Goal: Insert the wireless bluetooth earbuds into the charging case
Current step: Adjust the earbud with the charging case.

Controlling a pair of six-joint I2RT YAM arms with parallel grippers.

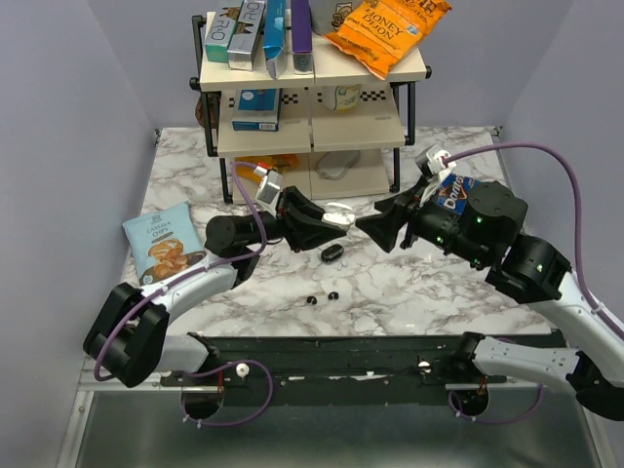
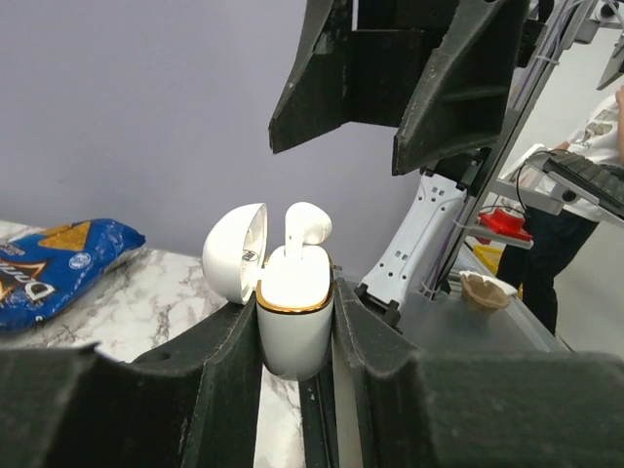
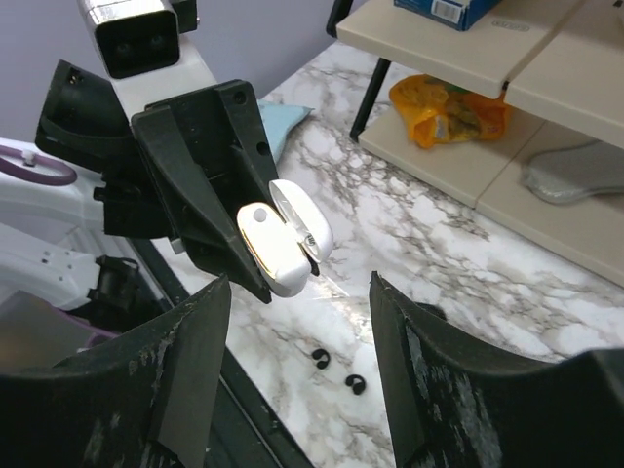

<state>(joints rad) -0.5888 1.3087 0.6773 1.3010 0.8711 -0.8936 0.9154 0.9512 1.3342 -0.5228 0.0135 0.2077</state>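
My left gripper (image 1: 334,216) is shut on a white charging case (image 2: 292,327) with a gold rim, held above the table. The case's lid (image 2: 234,252) is swung open. One white earbud (image 2: 305,226) stands in the case, its head sticking up. My right gripper (image 3: 297,292) is open, its fingers just in front of the case (image 3: 273,249) and apart from it, with nothing between them. On the marble below lie two tiny black buds (image 3: 318,358) (image 3: 354,383). A small black oval case (image 1: 333,253) lies nearby.
A shelf rack (image 1: 312,132) with boxes and an orange chip bag (image 1: 385,29) stands at the back. A pale grey oval thing (image 1: 336,168) lies on its lowest shelf. A blue snack bag (image 1: 161,242) lies at left. A Doritos bag (image 1: 453,193) lies behind my right wrist.
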